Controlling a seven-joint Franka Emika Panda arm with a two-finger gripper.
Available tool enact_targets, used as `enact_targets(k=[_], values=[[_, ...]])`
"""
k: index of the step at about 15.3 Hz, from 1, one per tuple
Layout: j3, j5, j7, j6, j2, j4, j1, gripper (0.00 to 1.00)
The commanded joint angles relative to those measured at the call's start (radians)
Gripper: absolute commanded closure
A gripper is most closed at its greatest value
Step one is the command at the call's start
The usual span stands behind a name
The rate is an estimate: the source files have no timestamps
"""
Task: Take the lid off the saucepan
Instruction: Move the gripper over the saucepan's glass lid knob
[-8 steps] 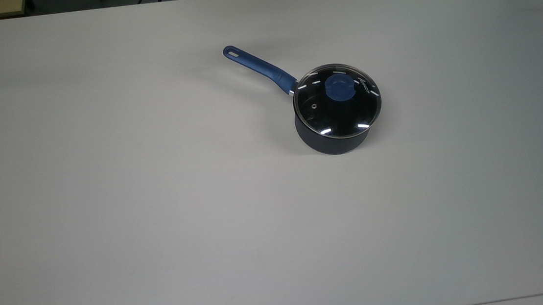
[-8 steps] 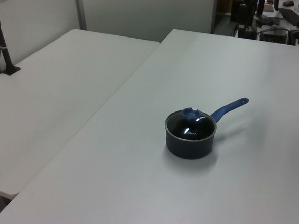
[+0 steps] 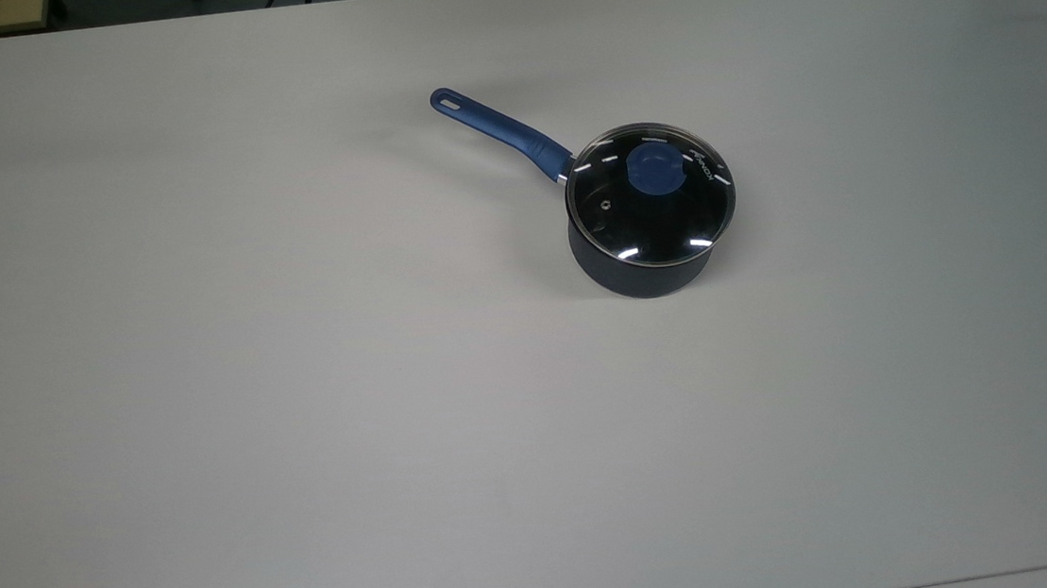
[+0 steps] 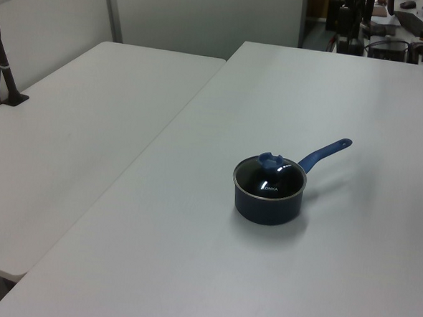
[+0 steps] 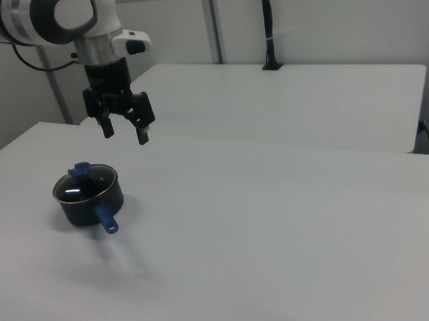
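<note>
While black two-finger gripper (image 5: 124, 131) hangs high, jaws spread and empty, clear glass lid (image 3: 650, 195) with blue knob sits on dark navy saucepan (image 5: 87, 196), at gripper's 7 o'clock in right view; blue handle (image 3: 500, 131) points to 10 o'clock in top view.

the hand (image 5: 124, 131) hangs in the air (fingers spread, pointing down).
</note>
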Motion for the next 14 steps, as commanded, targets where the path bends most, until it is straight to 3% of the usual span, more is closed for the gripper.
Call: enact_targets(k=[1,9,14], values=[[0.010,0.007,-0.017,-0.019,0.004,0.001,0.002,0.00],[0.013,0.014,0.058,0.081,0.070,0.003,0.048,0.00],[0.001,0.040,0.070,0.137,0.158,0.016,0.143,0.00]])
